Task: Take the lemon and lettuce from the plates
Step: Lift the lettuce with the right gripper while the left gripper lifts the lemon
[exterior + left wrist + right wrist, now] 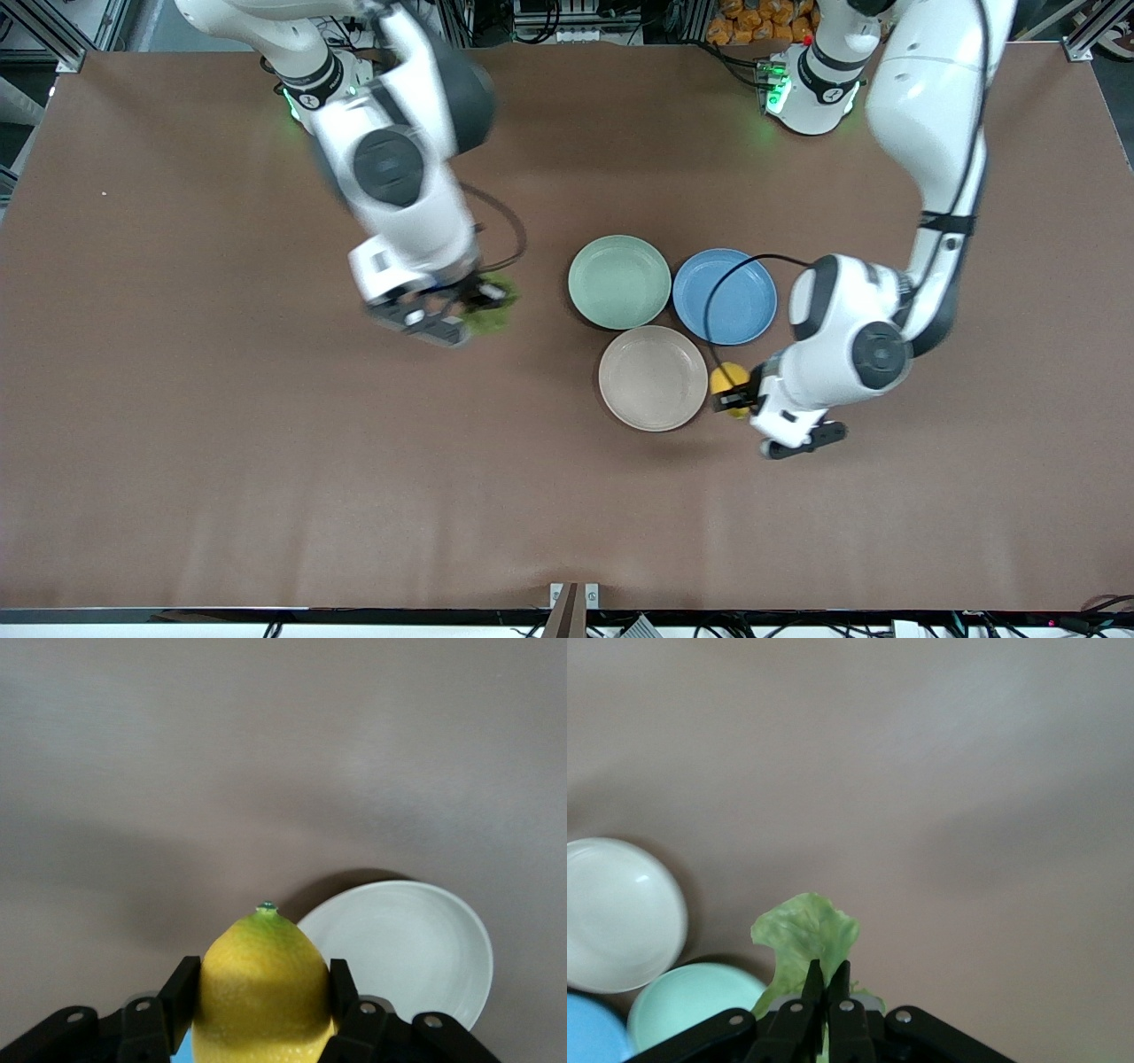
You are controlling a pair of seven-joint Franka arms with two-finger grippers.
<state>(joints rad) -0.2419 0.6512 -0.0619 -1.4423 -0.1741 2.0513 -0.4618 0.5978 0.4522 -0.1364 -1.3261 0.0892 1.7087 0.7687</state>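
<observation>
My left gripper [733, 396] is shut on the yellow lemon [726, 377], held over the table just beside the beige plate [653, 377], toward the left arm's end. In the left wrist view the lemon [261, 983] fills the gap between the black fingers [182, 992], nub pointing away. My right gripper [467, 306] is shut on the green lettuce [494, 301] over bare table, toward the right arm's end from the mint green plate [619, 282]. In the right wrist view the leaf [806, 930] sticks out past the pinched fingertips of the right gripper [826, 967]. Both plates show nothing on them.
A blue plate [725, 296] touches the mint and beige plates, forming a cluster mid-table. The brown table [221, 461] spreads wide around it. A black cable loops over the blue plate from the left arm. One pale plate [407, 948] shows past the lemon in the left wrist view.
</observation>
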